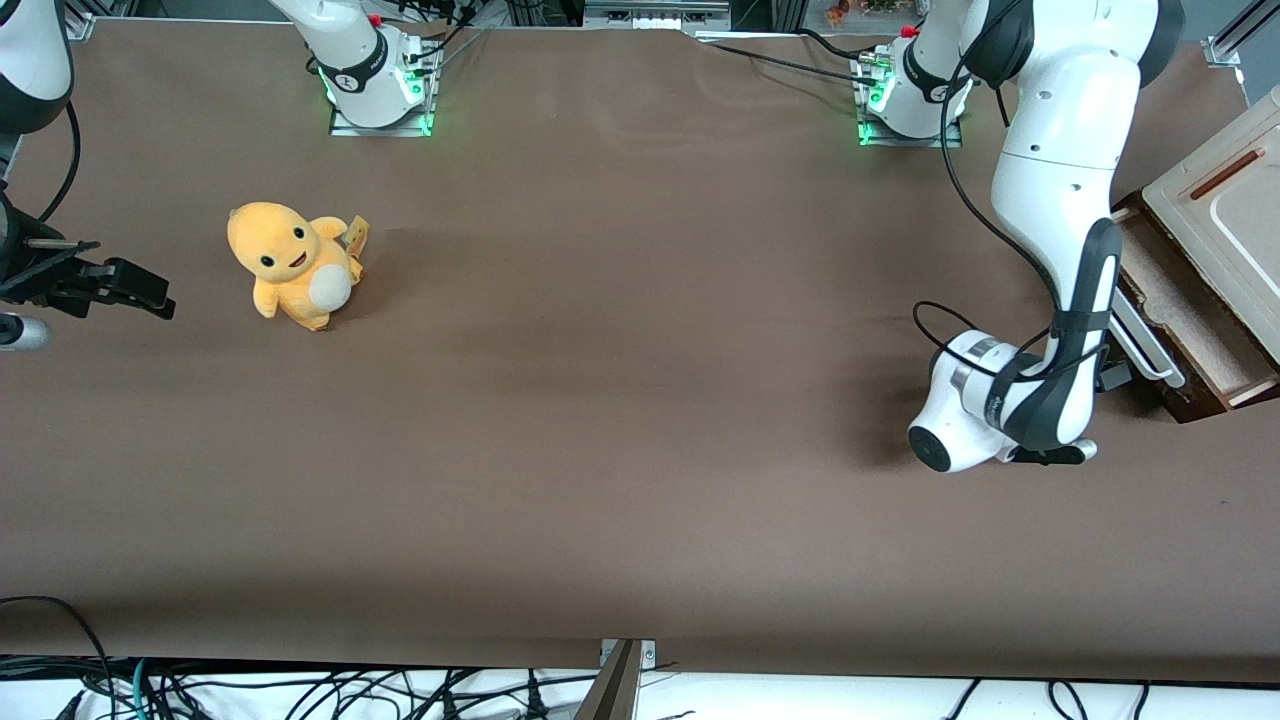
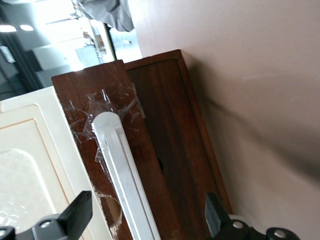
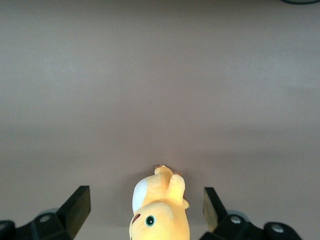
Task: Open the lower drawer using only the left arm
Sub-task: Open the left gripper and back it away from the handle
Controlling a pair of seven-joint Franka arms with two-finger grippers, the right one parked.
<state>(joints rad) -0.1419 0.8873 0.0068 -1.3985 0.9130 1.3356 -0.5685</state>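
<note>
left arm (image 1: 1050,200) bent down at working arm's end of worktop (image 1: 600,400), wrist low, hand (image 2: 145,217) facing the lower drawer (image 1: 1190,320) front, fingers (image 2: 77,212) spread apart either side of white bar handle (image 2: 122,170), not clamped. Drawer dark brown, pulled partly out under beige cabinet top (image 1: 1235,210), pale inside showing, clear tape at handle end

Front cam high over desk (image 1: 620,420) facing arms; left-wrist cam close past claw (image 2: 145,217) onto lower drawer (image 2: 165,150), also in front view.
</note>
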